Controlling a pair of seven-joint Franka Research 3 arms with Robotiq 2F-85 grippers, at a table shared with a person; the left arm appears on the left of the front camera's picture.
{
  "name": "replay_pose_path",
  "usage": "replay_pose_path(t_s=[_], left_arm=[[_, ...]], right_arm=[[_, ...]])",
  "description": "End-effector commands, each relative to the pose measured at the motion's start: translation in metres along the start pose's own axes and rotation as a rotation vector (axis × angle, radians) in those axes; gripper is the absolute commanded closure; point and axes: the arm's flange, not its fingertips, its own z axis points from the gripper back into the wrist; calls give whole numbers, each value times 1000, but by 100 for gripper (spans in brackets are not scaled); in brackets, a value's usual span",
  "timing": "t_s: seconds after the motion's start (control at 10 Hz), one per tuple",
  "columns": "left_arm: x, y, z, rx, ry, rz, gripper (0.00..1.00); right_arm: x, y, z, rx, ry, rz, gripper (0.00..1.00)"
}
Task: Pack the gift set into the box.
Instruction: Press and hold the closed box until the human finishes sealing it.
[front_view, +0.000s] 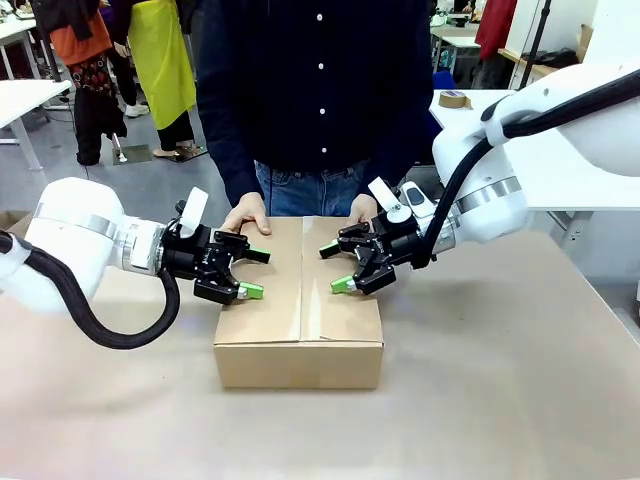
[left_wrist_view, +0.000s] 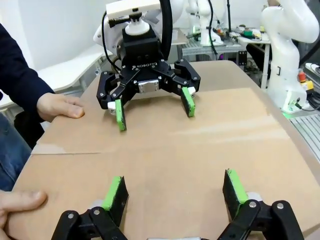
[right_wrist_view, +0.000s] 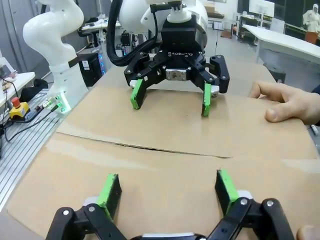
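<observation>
Brown cardboard box (front_view: 298, 340) sits mid-bench (front_view: 500, 400) with its flaps folded shut, so the gift set's presumably inside. Person's hands (front_view: 246, 213) press the far edge, probably keeping the flaps down. Left gripper (front_view: 255, 272) and right gripper (front_view: 335, 268) hang low over the lid, one each side of the seam, fingers spread apart and empty. Plenty of bare bench all round.

Left claw (front_view: 256, 272) spread wide, right claw (front_view: 335, 268) spread wide, tips facing
</observation>
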Motion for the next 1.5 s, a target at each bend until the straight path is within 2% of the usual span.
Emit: replay_pose_path(t_s=[0.0, 0.1, 0.2, 0.3, 0.5, 0.7, 0.9, 1.0, 1.4], left_arm=[[1, 1, -2, -19, 66, 1, 0], [0, 2, -2, -20, 89, -3, 0], [1, 3, -3, 15, 94, 2, 0], [3, 1, -1, -9, 23, -3, 0], [3, 1, -1, -9, 23, -3, 0], [3, 1, -1, -9, 23, -3, 0], [3, 1, -1, -9, 23, -3, 0], [3, 1, -1, -9, 23, -3, 0], [3, 1, -1, -9, 23, -3, 0]], right_arm=[[-17, -7, -5, -68, 24, 28, 0], [-17, -8, 0, -86, 11, 16, 0], [0, 0, 0, -6, -5, -4, 0], [0, 0, 0, -6, -5, -4, 0], [-3, 2, 8, -32, -15, -14, 0], [-9, 8, 14, -13, 19, -53, 0], [-12, 6, 12, -26, 62, -36, 0], [-5, 0, 11, -23, -10, -31, 0], [-5, 0, 11, -23, -10, -31, 0]])
